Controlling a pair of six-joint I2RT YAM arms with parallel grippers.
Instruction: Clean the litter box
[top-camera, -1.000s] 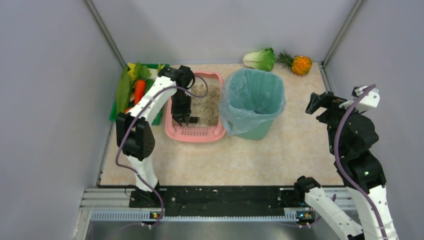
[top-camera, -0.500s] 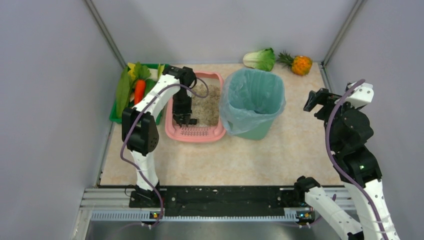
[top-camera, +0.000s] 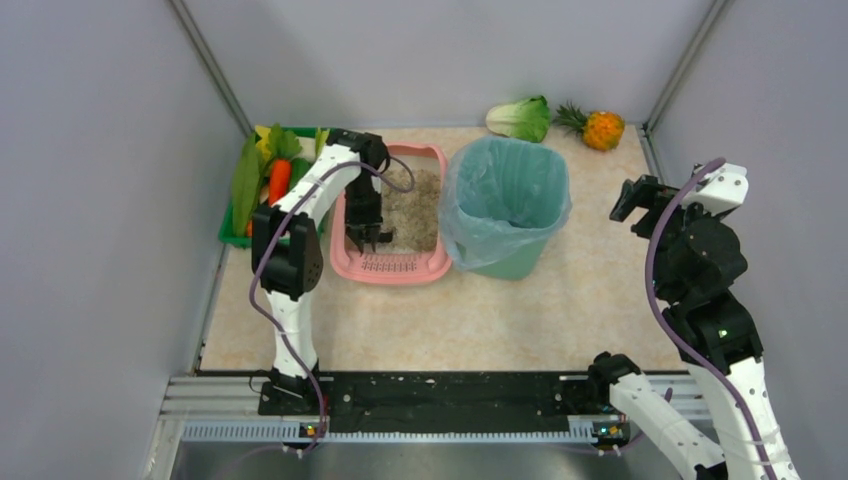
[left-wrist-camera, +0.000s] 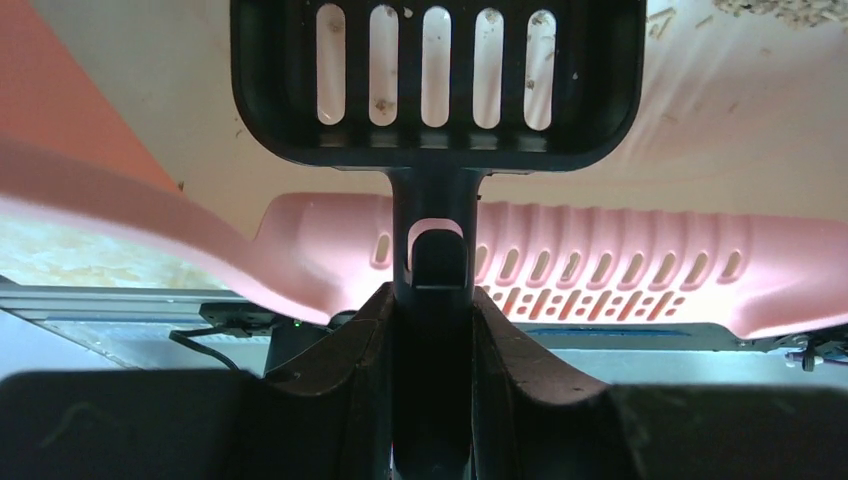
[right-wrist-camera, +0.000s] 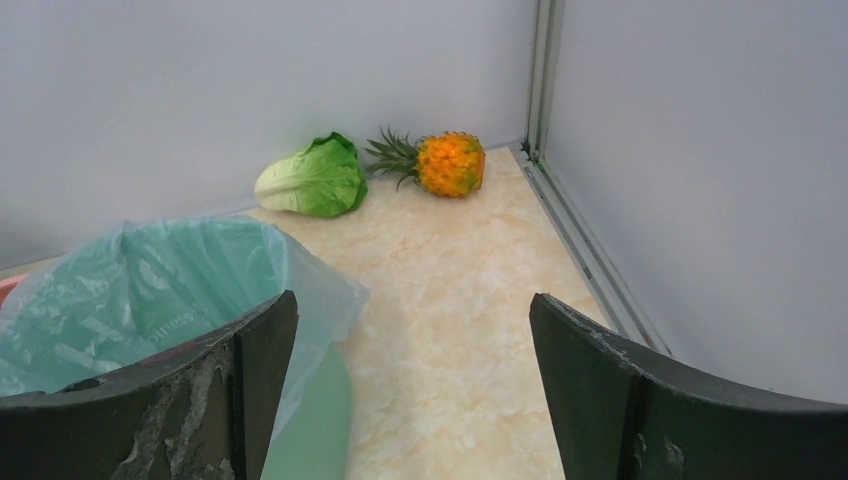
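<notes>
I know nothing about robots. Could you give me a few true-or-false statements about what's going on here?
1. The left gripper is shut on the handle of a black slotted scoop. True.
2. The right gripper grips the pineapple. False: it is open and empty; the pineapple lies by the far wall.
3. The teal bin stands right beside the pink litter box. True.
4. The scoop is heaped with litter. False: only a few grains cling to it.

We see the left claw (left-wrist-camera: 430, 305) clamped on the handle of a black scoop (left-wrist-camera: 437, 150) with five slots and a few grains caught in them. Beneath lies the pink litter box (left-wrist-camera: 700, 240), its slotted grille (left-wrist-camera: 600, 272) at the near end. Loose litter (left-wrist-camera: 780, 8) shows far right.
</notes>
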